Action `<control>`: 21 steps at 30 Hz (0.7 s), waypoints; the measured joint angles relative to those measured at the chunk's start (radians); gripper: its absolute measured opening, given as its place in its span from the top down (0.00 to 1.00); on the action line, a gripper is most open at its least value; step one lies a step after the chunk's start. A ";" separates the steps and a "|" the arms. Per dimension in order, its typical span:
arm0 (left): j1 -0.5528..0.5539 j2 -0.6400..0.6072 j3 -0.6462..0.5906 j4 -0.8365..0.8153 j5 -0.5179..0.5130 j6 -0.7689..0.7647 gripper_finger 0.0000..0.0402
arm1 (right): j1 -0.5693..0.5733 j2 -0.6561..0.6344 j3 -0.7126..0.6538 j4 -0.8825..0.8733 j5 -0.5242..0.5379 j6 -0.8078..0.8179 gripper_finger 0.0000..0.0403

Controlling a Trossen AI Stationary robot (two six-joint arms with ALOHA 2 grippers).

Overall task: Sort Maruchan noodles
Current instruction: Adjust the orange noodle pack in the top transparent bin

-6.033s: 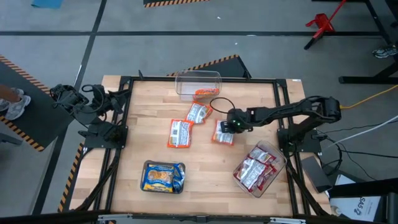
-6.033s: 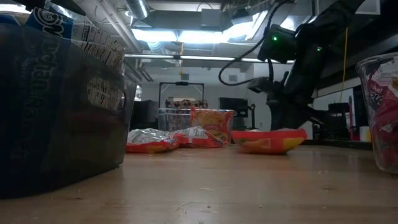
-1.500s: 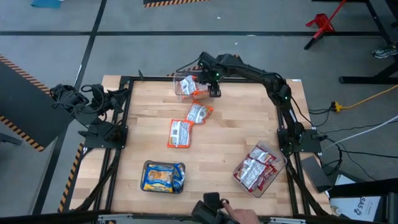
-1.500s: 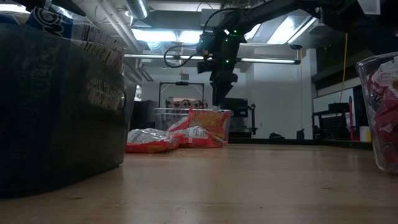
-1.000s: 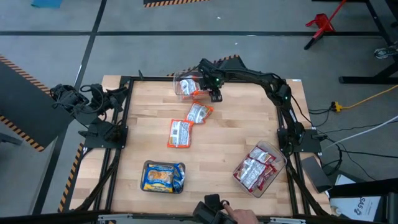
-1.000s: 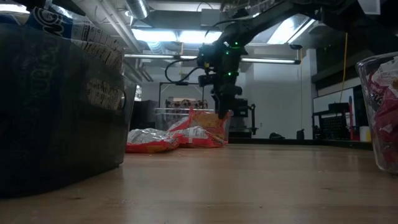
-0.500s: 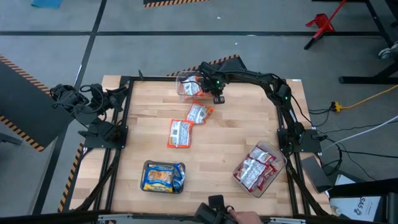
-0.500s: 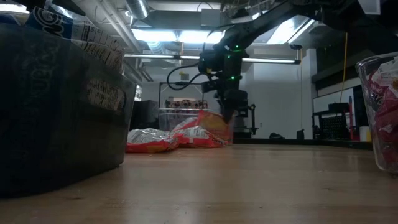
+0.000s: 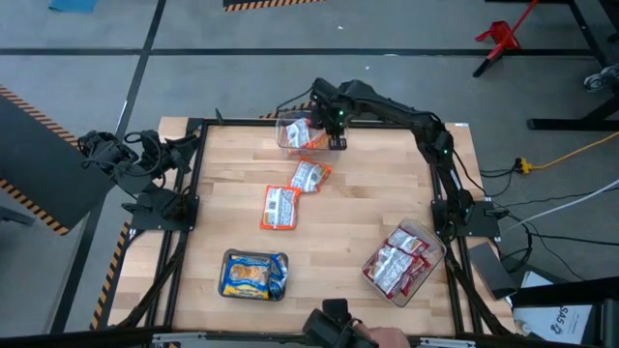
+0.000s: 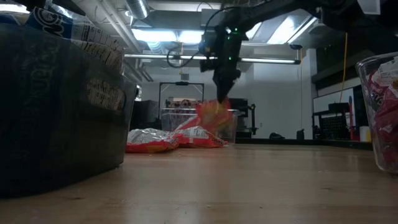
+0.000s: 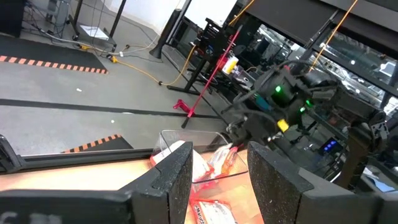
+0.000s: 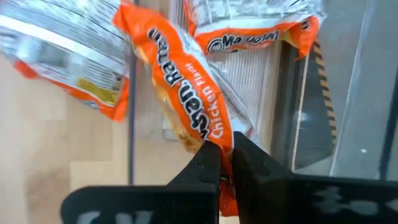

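My right gripper [image 9: 335, 133] hangs over the clear tub [image 9: 290, 124] at the table's far edge, shut on an orange Maruchan noodle packet [image 12: 184, 93]. In the low view the packet [image 10: 213, 120] dangles under the gripper [image 10: 222, 93]. One more orange packet lies below it. Another two orange packets [image 9: 308, 176] [image 9: 280, 207] lie flat on the table's middle. My left gripper [image 11: 217, 177] waits open at the table's left side, nothing between its fingers. My right gripper pinches one end of the orange packet [image 12: 214, 135] between its two fingertips. The fingers come from above, pointing steeply down. The packet hangs tilted below them, its lower end still within the tub's walls; whether that end touches anything I cannot tell.
A tub of blue-and-yellow packets [image 9: 254, 275] stands near the front edge, left of centre. A tub of red-and-white packets [image 9: 398, 261] stands at the front right. A person's hand with a dark object [image 9: 338, 329] shows at the near edge. Bare wood lies between the tubs.
My right gripper has dipped into the far tub and then risen, coming up with the orange packet. The packet's upper end has lifted and the packet now hangs tilted, where before it leaned in the tub.
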 joint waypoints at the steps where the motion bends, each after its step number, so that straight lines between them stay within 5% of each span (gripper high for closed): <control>1: 0.000 0.000 0.000 0.000 0.000 0.000 0.63 | -0.001 0.000 0.021 -0.018 -0.014 0.009 0.99; 17: 0.000 0.000 0.000 -0.018 0.007 0.001 0.63 | -0.058 -0.003 0.215 -0.055 -0.398 0.420 1.00; 21: 0.000 0.000 0.000 -0.025 0.007 0.001 0.63 | -0.068 -0.003 0.215 -0.048 -0.387 0.454 1.00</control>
